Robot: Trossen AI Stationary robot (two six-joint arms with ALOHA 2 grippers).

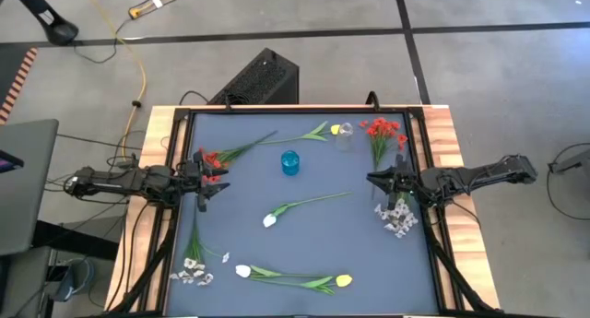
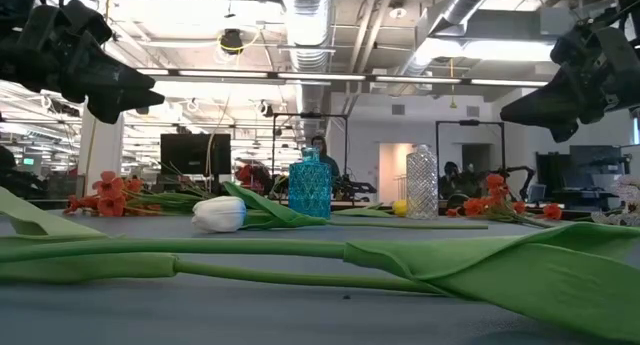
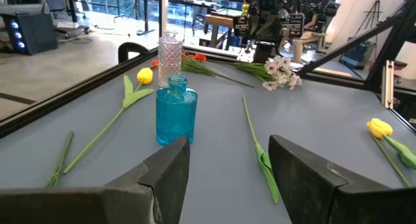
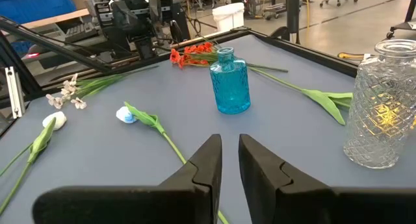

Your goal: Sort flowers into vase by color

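A: Nothing is in a vase yet — every flower lies flat on the worktop (image 1: 230, 253). Left hand (image 1: 205, 176) hangs at nine o'clock, fingers apart, empty.

B: Right hand (image 1: 385, 182) at three o'clock, fingers nearly together, holding nothing. Next, I'd say, a stem pickup — the white tulip (image 1: 269, 220) at centre looks free.

A: Beyond it, the blue vase (image 1: 290, 162) and clear vase (image 1: 345, 135) stand well apart — they leave room for an insertion.

Even, bright overhead lighting; ceiling strip lights (image 2: 300, 5) glare in the low view, where the nearest green stem (image 2: 300, 260) is blurred.
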